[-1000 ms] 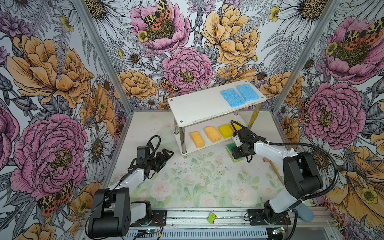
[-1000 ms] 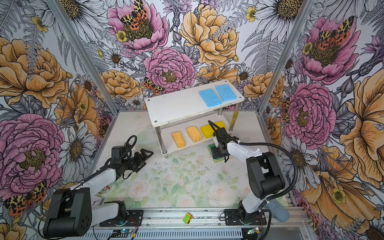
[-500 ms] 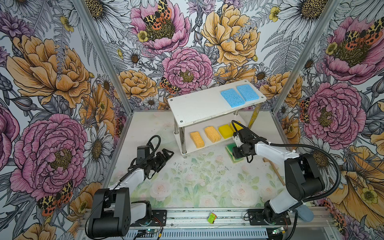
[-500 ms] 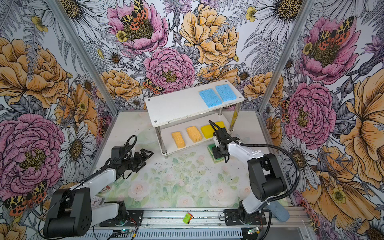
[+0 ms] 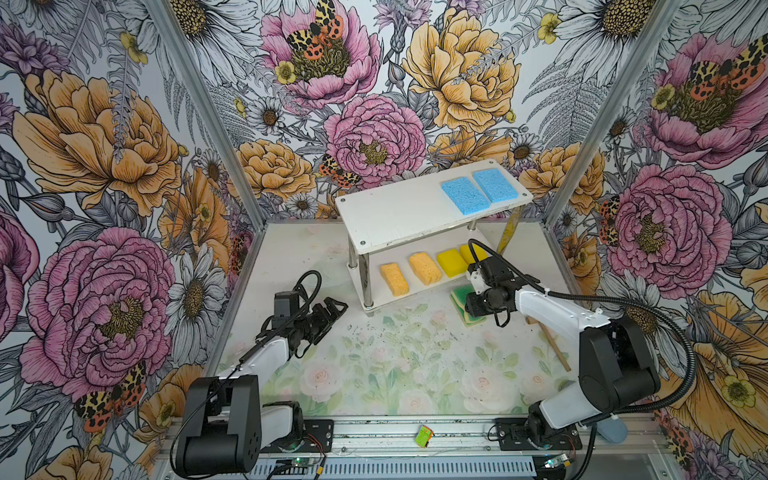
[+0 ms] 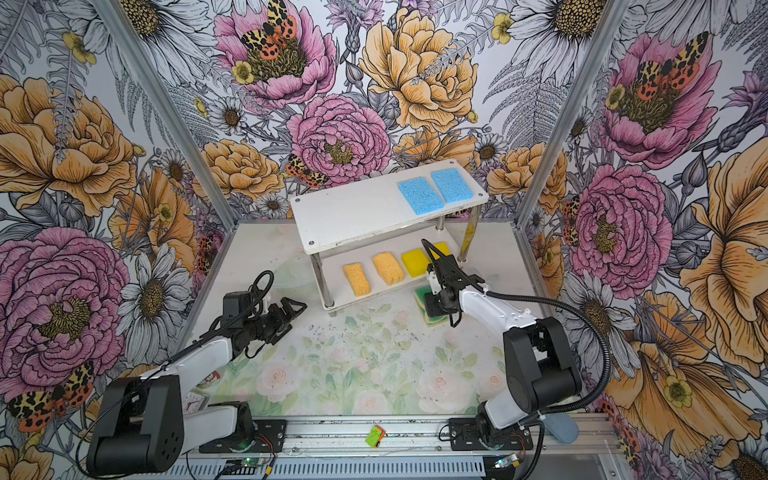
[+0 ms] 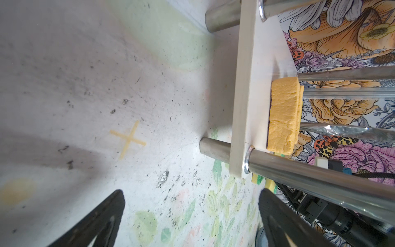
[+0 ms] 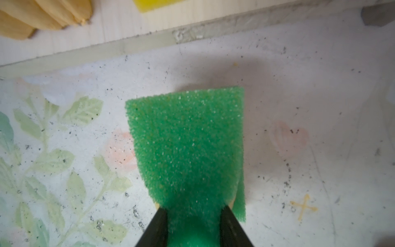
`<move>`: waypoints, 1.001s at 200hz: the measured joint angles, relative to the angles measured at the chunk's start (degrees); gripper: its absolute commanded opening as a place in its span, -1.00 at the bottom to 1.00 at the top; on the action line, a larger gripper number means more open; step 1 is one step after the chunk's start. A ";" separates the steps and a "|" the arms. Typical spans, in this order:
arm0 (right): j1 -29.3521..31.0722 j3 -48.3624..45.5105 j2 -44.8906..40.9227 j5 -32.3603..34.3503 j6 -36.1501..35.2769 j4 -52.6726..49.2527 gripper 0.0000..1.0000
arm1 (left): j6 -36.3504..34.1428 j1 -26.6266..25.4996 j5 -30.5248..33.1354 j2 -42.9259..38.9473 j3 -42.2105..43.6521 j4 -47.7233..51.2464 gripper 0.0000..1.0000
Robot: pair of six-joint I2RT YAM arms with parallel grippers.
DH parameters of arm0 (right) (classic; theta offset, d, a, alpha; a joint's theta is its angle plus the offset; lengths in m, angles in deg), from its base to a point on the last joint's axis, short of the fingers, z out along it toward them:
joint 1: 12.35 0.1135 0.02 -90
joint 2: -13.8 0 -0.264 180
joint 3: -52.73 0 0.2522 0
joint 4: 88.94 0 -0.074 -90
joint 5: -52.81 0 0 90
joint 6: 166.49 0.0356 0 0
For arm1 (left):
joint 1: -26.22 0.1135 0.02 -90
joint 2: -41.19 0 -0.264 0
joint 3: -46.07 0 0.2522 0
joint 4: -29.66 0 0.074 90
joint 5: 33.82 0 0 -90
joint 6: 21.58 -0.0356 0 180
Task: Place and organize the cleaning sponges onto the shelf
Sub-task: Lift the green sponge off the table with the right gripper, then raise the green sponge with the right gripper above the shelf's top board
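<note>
Right pincer [image 8: 193, 210] apparently around green sponge [image 8: 186, 139]

Wooden stick [image 5: 550, 345] lying on floral tabletop [image 5: 395, 365] at right; small green-orange item [image 5: 424, 436] on front rail; yellow cross [image 7: 128, 139] on tabletop.

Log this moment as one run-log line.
right hand: shut on green-topped yellow-based rectangular sponge, beside white two-tier chrome-legged shelf | left hand: open, empty | step: sponge not yet shelved

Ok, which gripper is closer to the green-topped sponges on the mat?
Right. The right gripper pinches the upper green-topped sponge at its end; the left gripper hangs open over the mat, well apart, past the shelf.
</note>
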 measured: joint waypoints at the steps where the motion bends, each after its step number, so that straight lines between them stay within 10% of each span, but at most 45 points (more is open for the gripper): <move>1: 0.00 0.00 -0.04 -0.04 0.00 -0.02 -0.25 | 0.00 0.00 0.00 0.00 0.00 0.00 0.98; 200: 4.20 9.86 -14.84 -9.88 0.74 -16.61 -0.33 | 0.00 -0.17 0.00 2.95 0.00 -0.92 0.98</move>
